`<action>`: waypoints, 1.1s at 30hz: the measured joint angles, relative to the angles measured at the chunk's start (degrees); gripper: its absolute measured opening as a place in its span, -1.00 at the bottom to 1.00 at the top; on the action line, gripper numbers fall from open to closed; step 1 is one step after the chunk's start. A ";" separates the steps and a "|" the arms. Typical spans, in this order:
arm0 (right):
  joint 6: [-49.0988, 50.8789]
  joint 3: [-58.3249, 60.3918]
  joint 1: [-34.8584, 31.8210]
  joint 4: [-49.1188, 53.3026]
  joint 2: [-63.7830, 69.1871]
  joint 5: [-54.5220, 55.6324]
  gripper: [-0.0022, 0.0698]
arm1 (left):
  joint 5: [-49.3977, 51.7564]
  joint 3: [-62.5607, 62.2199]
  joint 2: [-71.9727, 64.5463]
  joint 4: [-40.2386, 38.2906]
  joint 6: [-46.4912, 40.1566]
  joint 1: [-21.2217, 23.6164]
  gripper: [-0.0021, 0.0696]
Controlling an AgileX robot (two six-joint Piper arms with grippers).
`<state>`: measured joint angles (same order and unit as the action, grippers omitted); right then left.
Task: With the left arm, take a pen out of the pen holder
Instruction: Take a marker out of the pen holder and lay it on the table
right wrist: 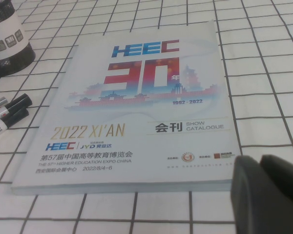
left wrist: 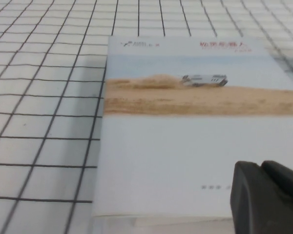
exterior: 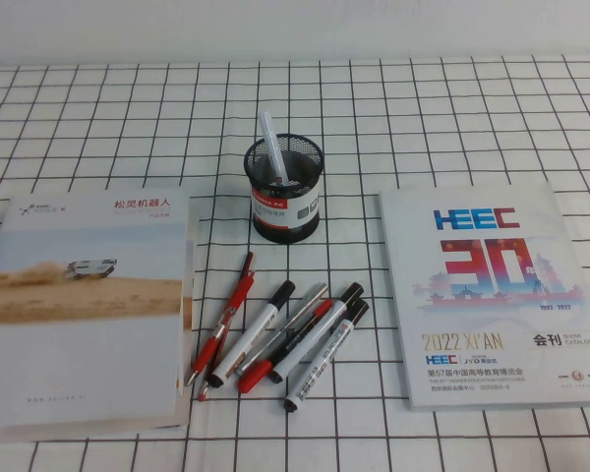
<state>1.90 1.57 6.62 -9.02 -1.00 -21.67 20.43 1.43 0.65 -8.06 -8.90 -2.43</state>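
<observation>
Left gripper (left wrist: 261, 169) pressed together over white desert-photo booklet (left wrist: 185, 126). Right gripper (right wrist: 261, 165) over pale HEEC catalogue (right wrist: 136, 107), state can't tell. White pen (exterior: 271, 143) tilted in black mesh cylindrical pen holder (exterior: 285, 224)

A table (exterior: 98, 128) fills nearly the whole scene. It is covered by a white cloth (exterior: 442, 108) ruled with thin black lines into a regular grid of squares. The cloth lies flat, and its lines waver slightly near the table's far edge. Beyond that edge stands a plain pale wall (exterior: 295, 28), bare and unmarked. Soft, even light falls across the table, leaving only faint, short shadows.
</observation>
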 joint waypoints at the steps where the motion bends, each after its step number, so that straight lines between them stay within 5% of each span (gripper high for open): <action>1: 0.00 0.00 0.00 0.00 0.00 0.00 -0.98 | -0.87 0.00 0.00 -2.31 1.00 0.00 -0.95; 10: 0.00 0.00 0.00 0.00 0.00 0.00 -0.98 | -11.29 0.00 0.00 -29.84 4.67 0.00 -0.95; 21: 0.00 0.00 0.00 0.00 0.00 0.00 -0.98 | -10.74 -5.09 -1.46 -32.01 -2.90 0.00 -0.95; 33: 0.00 0.00 0.00 0.00 0.00 0.00 -0.98 | -10.89 -23.77 -32.26 -32.01 -13.79 0.00 -0.95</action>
<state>1.90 1.57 6.62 -9.02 -1.00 -21.67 9.54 -22.34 -31.61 -40.08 -22.69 -2.43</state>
